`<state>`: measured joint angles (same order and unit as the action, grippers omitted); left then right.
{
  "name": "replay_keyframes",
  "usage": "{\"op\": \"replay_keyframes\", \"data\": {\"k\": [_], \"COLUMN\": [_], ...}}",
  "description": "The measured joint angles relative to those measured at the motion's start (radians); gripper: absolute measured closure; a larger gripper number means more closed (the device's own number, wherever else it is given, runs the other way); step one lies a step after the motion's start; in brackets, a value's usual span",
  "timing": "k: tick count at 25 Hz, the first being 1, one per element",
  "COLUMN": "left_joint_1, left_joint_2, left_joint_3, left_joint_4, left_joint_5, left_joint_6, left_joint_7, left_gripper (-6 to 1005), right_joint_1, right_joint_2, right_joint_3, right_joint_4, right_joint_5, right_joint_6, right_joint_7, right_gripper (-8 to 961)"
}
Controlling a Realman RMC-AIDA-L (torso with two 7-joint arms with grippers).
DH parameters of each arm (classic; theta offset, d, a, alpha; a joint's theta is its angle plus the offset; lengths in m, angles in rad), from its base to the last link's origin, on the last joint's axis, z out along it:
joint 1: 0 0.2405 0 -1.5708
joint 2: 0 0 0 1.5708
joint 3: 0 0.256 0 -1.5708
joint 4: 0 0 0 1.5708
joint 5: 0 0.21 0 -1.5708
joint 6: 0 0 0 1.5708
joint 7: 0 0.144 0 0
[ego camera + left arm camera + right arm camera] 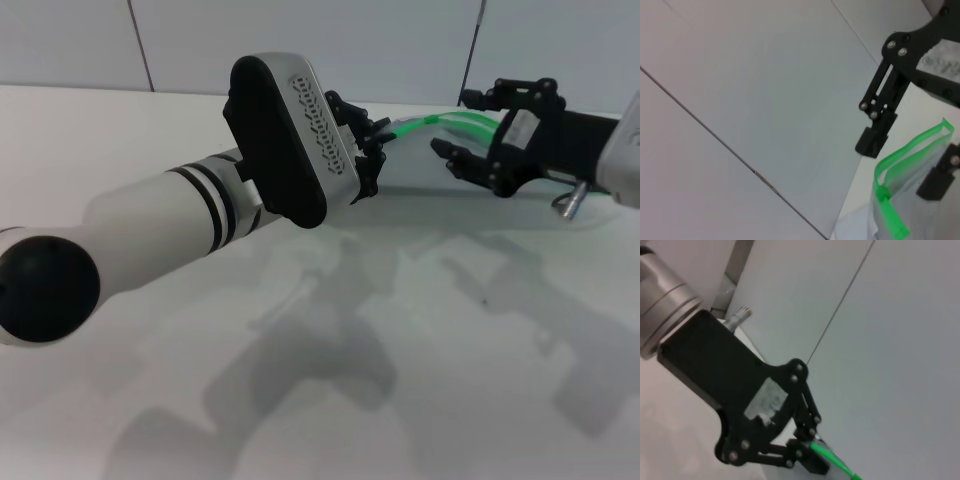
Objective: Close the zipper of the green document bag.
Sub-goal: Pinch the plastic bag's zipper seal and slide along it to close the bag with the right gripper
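I see left gripper [372, 150] fingers clamped on the zipper [888, 212] end; strip runs toward right gripper [470, 135], fingers spread, nearer the slider.

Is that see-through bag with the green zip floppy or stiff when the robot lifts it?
Probably floppy: the green document bag looks thin and see-through, and its zipper edge curves where it is open. Likely light and a bit slippery, being smooth plastic.

One green document bag [455, 150] with one zipper [462, 122], two tools, left [368, 150] and right [478, 135].
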<state>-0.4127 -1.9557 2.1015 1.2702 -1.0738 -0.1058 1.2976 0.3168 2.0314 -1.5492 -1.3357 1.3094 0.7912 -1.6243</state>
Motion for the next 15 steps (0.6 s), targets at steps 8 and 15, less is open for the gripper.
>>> {"op": "replay_keyframes", "data": {"k": [8,15], "left_joint_1": [0.001,0.001], "left_joint_2": [0.000,0.000], "left_joint_3": [-0.002,-0.002], "left_joint_4": [0.000,0.000], "left_joint_5": [0.000,-0.005], "left_joint_6": [0.000,0.000], "left_joint_7": [-0.002,-0.003], "left_gripper": [947,947], "right_joint_1": [-0.057,-0.067], "right_joint_2": [0.001,0.001], "right_joint_3": [-0.138,-0.171], "right_joint_4": [-0.065,-0.070], "right_joint_5": [-0.009,-0.009], "right_joint_6": [-0.196,-0.223], "right_joint_7": [-0.065,-0.104], "right_gripper": [381,380]}}
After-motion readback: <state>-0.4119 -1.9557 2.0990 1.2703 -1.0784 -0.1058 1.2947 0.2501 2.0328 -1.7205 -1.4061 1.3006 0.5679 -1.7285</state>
